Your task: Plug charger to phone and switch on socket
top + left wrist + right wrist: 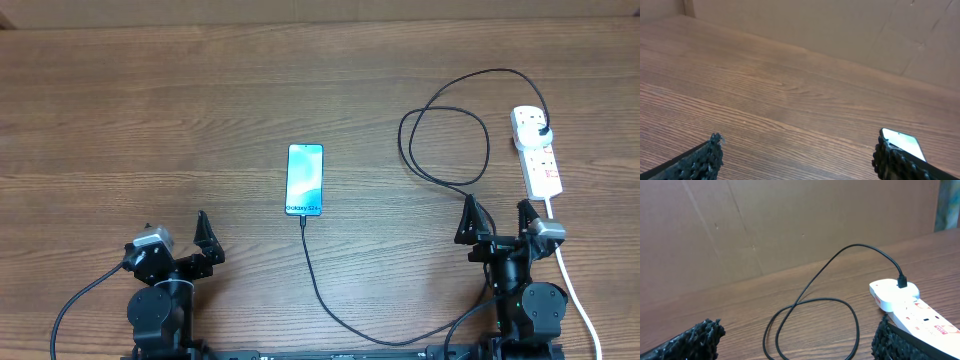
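Note:
The phone [305, 180] lies flat in the middle of the table, its light blue screen lit. Its corner shows in the left wrist view [905, 143]. The charger's black cable [330, 300] joins the phone's near end, runs along the front edge and loops [445, 145] up to its white plug [542, 133] in the socket [536, 150], the white power strip at the far right. The loop [810, 322] and strip [910, 305] show in the right wrist view. My left gripper [180, 245] is open and empty at front left. My right gripper [497, 222] is open and empty just before the strip.
The strip's white cord [580, 300] runs down past the right arm to the front edge. A brown cardboard wall [790, 225] stands behind the wooden table [150, 120].

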Controlling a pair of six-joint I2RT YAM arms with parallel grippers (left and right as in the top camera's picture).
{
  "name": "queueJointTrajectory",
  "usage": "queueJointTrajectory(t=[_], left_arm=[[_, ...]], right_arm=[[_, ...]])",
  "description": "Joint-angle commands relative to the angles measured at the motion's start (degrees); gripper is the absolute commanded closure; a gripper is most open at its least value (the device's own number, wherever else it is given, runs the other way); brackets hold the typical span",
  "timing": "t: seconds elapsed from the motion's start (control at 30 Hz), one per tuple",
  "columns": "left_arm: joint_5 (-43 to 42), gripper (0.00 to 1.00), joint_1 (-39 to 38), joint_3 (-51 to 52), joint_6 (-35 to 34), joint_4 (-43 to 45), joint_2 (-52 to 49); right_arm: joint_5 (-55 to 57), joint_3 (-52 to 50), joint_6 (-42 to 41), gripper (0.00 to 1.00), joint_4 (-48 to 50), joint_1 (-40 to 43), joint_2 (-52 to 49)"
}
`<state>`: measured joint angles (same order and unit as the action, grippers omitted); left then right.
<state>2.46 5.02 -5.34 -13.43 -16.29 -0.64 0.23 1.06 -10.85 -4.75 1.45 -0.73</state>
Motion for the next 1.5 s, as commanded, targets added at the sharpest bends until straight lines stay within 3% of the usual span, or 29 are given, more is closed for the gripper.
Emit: queueJointTrajectory(t=[0.0, 0.53, 0.77, 1.47], left_arm=[[1.2, 0.01, 0.2, 0.3, 2.7, 0.1, 0.3], [0.7, 0.0, 0.2, 0.6, 3.1, 1.0, 0.3], [-1.1, 0.0, 0.2, 5.1, 3.6, 12.1, 0.4], [-2.1, 0.0, 0.2, 5.1, 10.5, 11.8, 0.4]], right_arm=[[-0.3, -0.6, 0.3, 0.0, 0.1, -0.1, 0.5], [-0.3, -0.6, 0.3, 0.0, 0.0, -0.1, 0.5], [-0.3, -0.6, 0.3, 0.0, 0.0, -0.1, 0.5], [-0.3, -0.6, 0.3, 0.0, 0.1, -0.1, 0.5]])
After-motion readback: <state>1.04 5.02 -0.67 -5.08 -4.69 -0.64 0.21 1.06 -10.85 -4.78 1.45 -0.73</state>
